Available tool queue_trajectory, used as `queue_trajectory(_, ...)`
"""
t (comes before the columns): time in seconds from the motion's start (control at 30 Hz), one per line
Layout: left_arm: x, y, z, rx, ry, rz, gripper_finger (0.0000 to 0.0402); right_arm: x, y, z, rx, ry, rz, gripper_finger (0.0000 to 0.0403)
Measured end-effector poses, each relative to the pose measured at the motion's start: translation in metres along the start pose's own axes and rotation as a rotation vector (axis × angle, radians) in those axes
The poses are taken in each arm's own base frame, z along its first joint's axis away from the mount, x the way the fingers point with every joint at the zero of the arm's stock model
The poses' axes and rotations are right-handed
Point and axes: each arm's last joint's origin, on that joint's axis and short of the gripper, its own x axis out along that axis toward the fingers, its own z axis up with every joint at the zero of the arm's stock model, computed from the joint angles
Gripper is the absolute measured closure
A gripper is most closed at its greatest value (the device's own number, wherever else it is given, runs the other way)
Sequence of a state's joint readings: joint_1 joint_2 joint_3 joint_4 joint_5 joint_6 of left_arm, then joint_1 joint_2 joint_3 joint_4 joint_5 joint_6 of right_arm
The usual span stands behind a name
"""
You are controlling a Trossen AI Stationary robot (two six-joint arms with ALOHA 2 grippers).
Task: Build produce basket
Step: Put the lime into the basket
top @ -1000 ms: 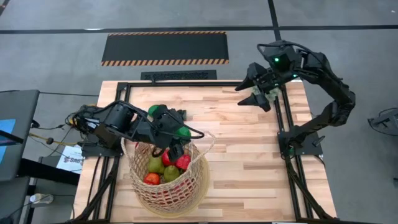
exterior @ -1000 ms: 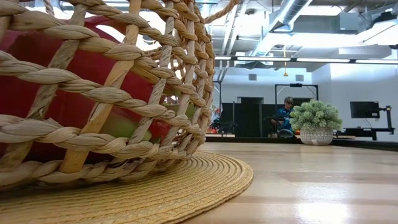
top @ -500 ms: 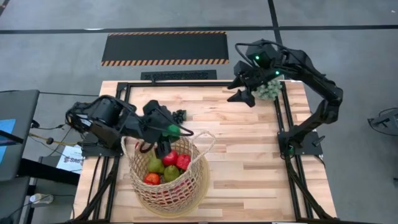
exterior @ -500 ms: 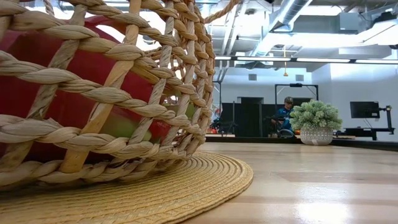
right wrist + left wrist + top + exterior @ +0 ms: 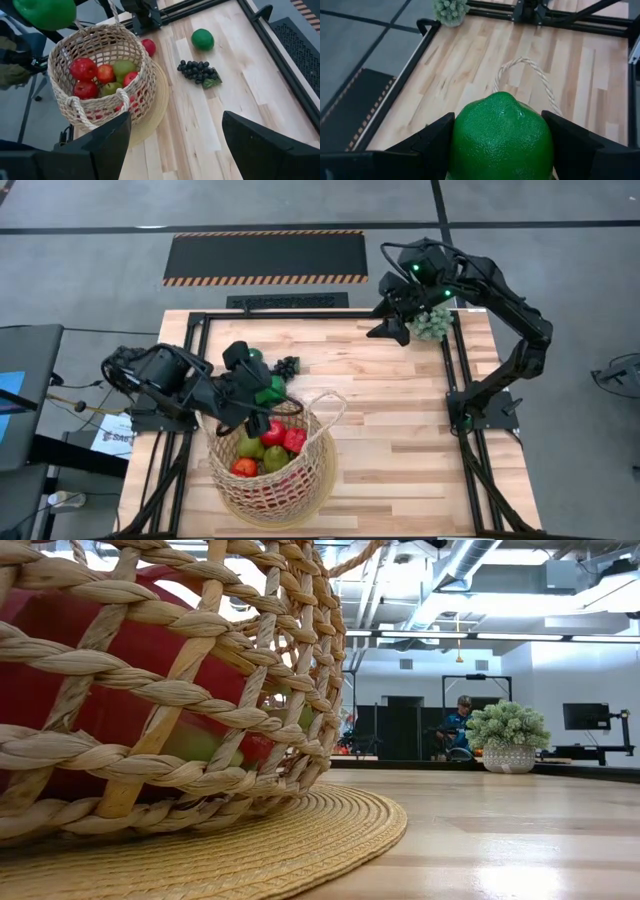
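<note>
The tan wicker basket [image 5: 268, 465] stands on a round woven mat [image 5: 250, 850] at the table's near left and holds several red and green fruits [image 5: 102, 74]. My left gripper [image 5: 262, 394] is shut on a green lime [image 5: 502, 135] above the basket's far rim. On the table beyond the basket lie a dark grape bunch [image 5: 199, 71], a second lime [image 5: 202, 39] and a red fruit [image 5: 148, 46]. My right gripper [image 5: 386, 320] is open and empty above the far right of the table. My left gripper pinches the lime between its two fingers, one on each side [image 5: 460, 145]. The fingers come from the table's left, slanting down. The lime is lifted clear, above the basket's rim and its rope handle [image 5: 525, 75].
A pale green spiky ball in a small pot [image 5: 432, 323] stands at the far right edge, close to my right gripper. The black frame rails [image 5: 455, 380] run along the table's sides. Bare wood lies in the middle and near right. A person [image 5: 462, 720] shows far off in the room.
My left gripper has drawn back a little toward the table's left edge with the lime, from over the basket's opening to its far rim, still shut on it. My right gripper has swung toward the table's left along the far edge, uncovering the spiky ball.
</note>
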State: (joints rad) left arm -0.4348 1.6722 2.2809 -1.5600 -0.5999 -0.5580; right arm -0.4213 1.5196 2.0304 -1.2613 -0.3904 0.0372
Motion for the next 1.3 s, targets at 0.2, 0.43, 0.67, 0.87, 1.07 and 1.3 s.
queue_trajectory(0.2,0.001,-0.011,-0.007,0.024,-0.016,0.027,0.0151,0.002,-0.001,0.001,0.014,-0.004,0.001,0.0076)
queue_trajectory(0.43,-0.004,-0.019,-0.012,0.021,-0.053,0.052,0.0151,0.002,-0.002,0.002,0.024,-0.012,-0.004,0.0076)
queue_trajectory(0.67,-0.006,-0.021,-0.013,0.021,-0.071,0.063,0.0151,0.002,-0.002,0.002,0.026,-0.012,-0.004,0.0076)
queue_trajectory(0.87,-0.006,-0.021,-0.014,0.028,-0.069,0.064,0.0151,0.001,-0.002,0.003,0.022,-0.024,-0.003,0.0076)
queue_trajectory(1.07,-0.008,-0.019,-0.014,0.046,-0.078,0.079,0.0151,0.001,-0.002,0.004,0.034,-0.031,-0.003,0.0076)
queue_trajectory(1.3,-0.013,-0.013,-0.014,0.060,-0.087,0.082,0.0151,0.001,-0.002,0.004,0.033,-0.034,-0.004,0.0076)
